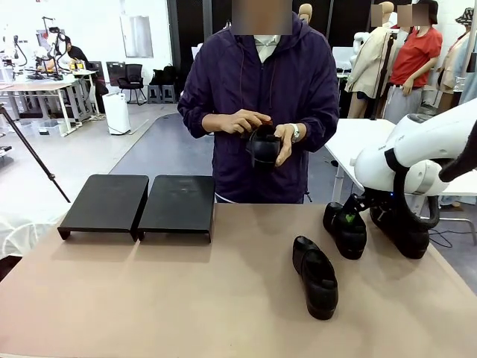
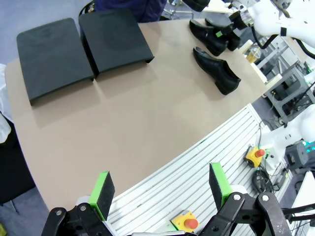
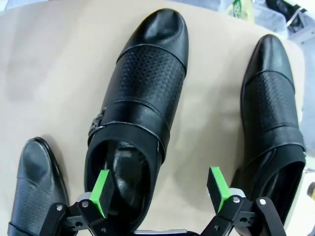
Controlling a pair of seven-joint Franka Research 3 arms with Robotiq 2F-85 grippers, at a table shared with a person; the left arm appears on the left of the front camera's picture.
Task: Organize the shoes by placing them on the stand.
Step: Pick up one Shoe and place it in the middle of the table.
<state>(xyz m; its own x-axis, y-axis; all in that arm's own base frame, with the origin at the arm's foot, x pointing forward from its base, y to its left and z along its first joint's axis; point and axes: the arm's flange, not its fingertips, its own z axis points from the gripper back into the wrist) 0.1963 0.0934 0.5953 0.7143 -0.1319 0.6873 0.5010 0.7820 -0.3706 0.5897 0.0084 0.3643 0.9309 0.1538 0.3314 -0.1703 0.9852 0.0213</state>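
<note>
Two white robot arms and a person in a purple jacket share a tan worktop (image 1: 149,298).

The right arm's jaws hang spread wide over the heel end of a black shoe (image 3: 142,98), whose toe points away from them. One of their green pads (image 3: 102,192) sits over the shoe's opening. The other sits over bare worktop just outside the side wall. That puts the wall between the jaws, which looks like a line-up to pinch it as a handle. They pinch nothing, and it cannot be told whether a pad touches the leather. A second shoe (image 3: 273,113) lies just beside these jaws on one side and a third shoe (image 3: 37,196) on the other. Both are roughly parallel to the first and apart from it.

The person's hands (image 1: 240,121) hold a fourth shoe (image 1: 262,149) at chest height beyond the worktop's far edge, perhaps to offer it or set it down.

The left arm's jaws are also spread, with nothing between their pads (image 2: 103,195), and hover high over the worktop's near edge. The stand (image 2: 83,46), two sloped black panels side by side, lies well ahead of these jaws. It bears no shoe, so the tidying seems barely begun.
</note>
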